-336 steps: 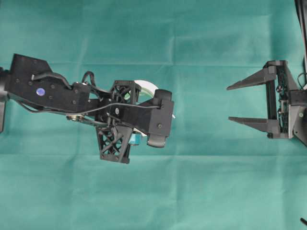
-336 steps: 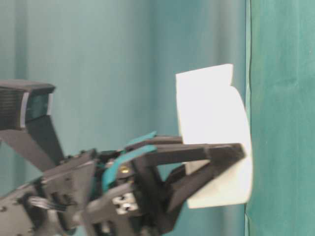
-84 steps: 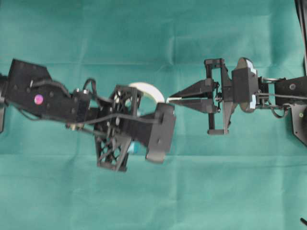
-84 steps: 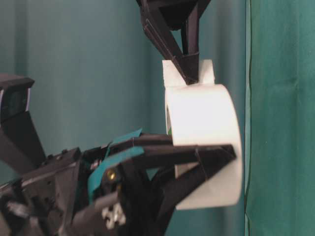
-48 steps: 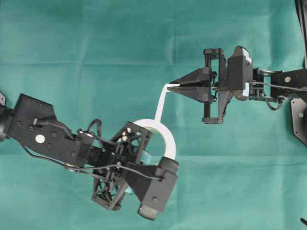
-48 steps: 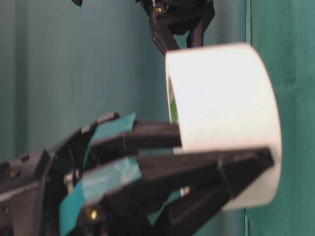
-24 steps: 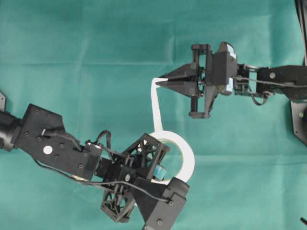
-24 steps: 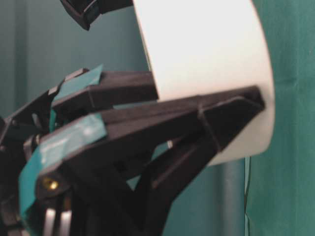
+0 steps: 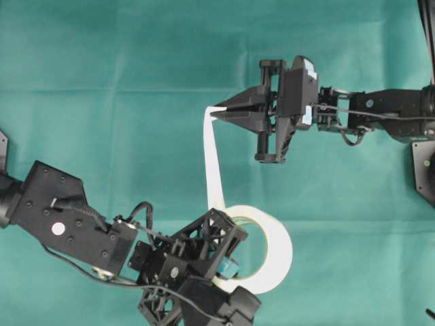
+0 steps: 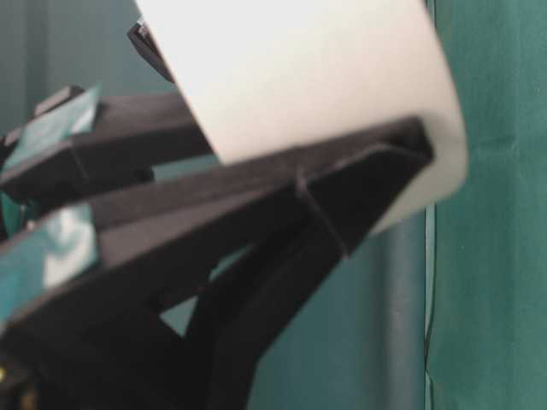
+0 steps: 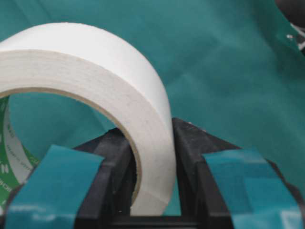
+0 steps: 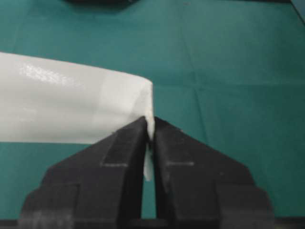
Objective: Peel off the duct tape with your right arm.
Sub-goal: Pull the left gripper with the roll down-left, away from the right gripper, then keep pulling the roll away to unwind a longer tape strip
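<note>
The duct tape point(image 9: 275, 250), a white roll with a greenish core, is held off the green cloth at the lower middle of the overhead view. My left gripper point(image 9: 228, 272) is shut on the roll's wall, one finger point(image 11: 114, 152) inside the ring and the other finger point(image 11: 190, 143) outside. A long white strip point(image 9: 212, 156) runs from the roll up to my right gripper point(image 9: 216, 112), which is shut on the strip's end. The right arm point(image 9: 380, 109) reaches in from the right edge. In the right wrist view the strip point(image 12: 71, 105) stretches left from the pinched tips point(image 12: 149, 126).
Green cloth point(image 9: 102, 81) covers the whole table. A black base plate point(image 9: 425, 170) sits at the right edge. In the table-level view the roll point(image 10: 299, 77) and a left finger point(image 10: 282, 231) fill the frame close to the lens.
My left gripper has carried the roll slightly higher and to the right. The right gripper has moved left and slightly lower with the tape's end, and the peeled strip has grown longer.
</note>
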Controlling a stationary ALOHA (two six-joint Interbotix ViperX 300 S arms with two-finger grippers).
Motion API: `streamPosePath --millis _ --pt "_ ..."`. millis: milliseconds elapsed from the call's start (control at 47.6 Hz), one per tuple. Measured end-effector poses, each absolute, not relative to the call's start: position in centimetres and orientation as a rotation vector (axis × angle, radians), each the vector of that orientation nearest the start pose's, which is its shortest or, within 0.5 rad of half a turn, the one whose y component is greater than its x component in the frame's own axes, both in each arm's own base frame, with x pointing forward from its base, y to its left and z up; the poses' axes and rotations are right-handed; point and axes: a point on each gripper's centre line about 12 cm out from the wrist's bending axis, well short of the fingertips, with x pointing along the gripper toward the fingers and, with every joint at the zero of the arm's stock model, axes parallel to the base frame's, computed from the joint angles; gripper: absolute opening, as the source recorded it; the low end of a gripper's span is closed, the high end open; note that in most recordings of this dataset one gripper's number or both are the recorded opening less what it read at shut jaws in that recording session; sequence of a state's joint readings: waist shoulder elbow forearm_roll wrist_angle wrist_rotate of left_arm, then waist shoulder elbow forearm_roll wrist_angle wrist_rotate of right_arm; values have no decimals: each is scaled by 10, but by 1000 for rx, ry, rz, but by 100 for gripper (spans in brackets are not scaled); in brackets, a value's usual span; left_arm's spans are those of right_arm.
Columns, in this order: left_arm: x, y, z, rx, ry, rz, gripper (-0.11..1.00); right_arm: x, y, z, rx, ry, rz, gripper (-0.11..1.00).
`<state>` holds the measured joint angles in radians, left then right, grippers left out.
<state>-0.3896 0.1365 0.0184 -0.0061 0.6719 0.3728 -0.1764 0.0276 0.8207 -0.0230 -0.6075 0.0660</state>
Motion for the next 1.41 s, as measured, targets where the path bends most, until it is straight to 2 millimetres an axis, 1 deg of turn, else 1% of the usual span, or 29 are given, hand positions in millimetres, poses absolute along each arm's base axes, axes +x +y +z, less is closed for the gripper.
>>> streamPosePath --millis 105,231,336,504,693,861,1050,1261,1408 --pt "441 -185 284 520 717 -531 20 376 -65 170 66 243 -167 -9" --pt "438 -191 294 568 655 -555 20 377 -68 169 70 245 -175 -9" --pt "437 -192 304 580 614 -556 20 377 -69 168 70 245 -175 -9" --pt "434 -193 313 582 565 -554 20 379 -69 165 71 251 -175 -9" --pt "428 -204 323 632 473 -583 20 380 -71 158 75 269 -181 -9" --pt "425 -203 331 643 403 -573 20 380 -71 157 77 271 -181 -9" --pt "418 -199 341 626 311 -551 20 381 -72 158 82 274 -182 -9" --pt "405 -194 344 630 207 -530 20 382 -72 158 83 272 -182 -9" --pt "399 -191 343 653 165 -524 20 382 -72 158 83 273 -182 -9"
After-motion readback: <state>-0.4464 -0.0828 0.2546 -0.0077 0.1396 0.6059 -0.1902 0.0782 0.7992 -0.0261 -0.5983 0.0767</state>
